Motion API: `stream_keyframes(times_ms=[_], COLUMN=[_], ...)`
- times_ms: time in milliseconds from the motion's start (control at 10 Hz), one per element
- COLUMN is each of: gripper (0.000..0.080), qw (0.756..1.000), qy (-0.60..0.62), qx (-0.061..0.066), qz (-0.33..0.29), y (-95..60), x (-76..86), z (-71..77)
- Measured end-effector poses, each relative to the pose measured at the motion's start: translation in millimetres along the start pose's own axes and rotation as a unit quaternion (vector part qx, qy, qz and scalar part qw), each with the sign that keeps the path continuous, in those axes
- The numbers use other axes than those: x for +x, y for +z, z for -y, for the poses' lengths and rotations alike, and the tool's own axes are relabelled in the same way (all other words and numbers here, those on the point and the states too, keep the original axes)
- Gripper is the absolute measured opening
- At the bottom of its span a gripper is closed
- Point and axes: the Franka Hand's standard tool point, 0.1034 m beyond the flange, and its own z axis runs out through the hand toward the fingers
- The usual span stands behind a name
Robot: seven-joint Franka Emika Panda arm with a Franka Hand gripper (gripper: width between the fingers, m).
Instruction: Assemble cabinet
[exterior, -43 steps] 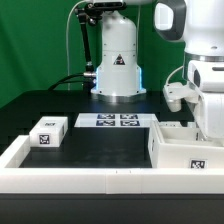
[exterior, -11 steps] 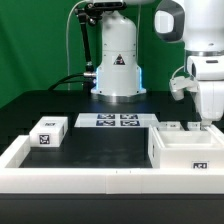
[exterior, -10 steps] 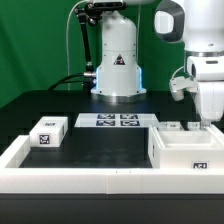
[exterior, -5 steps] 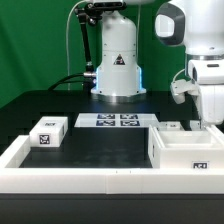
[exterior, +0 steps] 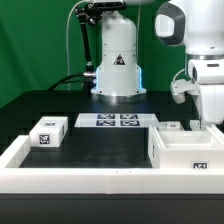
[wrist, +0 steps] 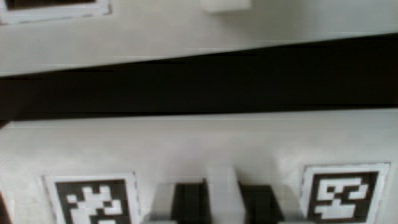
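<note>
Gripping ridge of loose panel behind cabinet (exterior: 176,155), fingers (wrist: 185,202) between two tags (wrist: 89,200).

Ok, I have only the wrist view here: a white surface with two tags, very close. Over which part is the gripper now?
Observer: The gripper is at a loose tagged panel behind the cabinet, at the exterior view's right.
Operator: Are other loose parts on the table?
Observer: One small tagged block lies well apart from the cabinet, at the exterior view's left.
Operator: Is anything between them?
Observer: The marker board lies flat between the two, further back than both.
</note>
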Motion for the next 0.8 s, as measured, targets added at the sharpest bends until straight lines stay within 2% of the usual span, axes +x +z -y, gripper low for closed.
stream_keyframes(times_ms=[200, 400, 700, 800], gripper=[0.0071, 0.0071, 0.0071, 0.0071], qw=[1.0, 1.0, 1.0, 1.0], qy=[0.004, 0.007, 0.008, 0.009], qx=[0.0, 0.001, 0.003, 0.003], qz=[0.017, 0.025, 0.024, 0.025], y=[-23.3, -33.9, -31.3, -31.4], x=[-10.3, -20.3, -22.4, -28.0], z=[-6.2, -12.1, -11.8, -14.3])
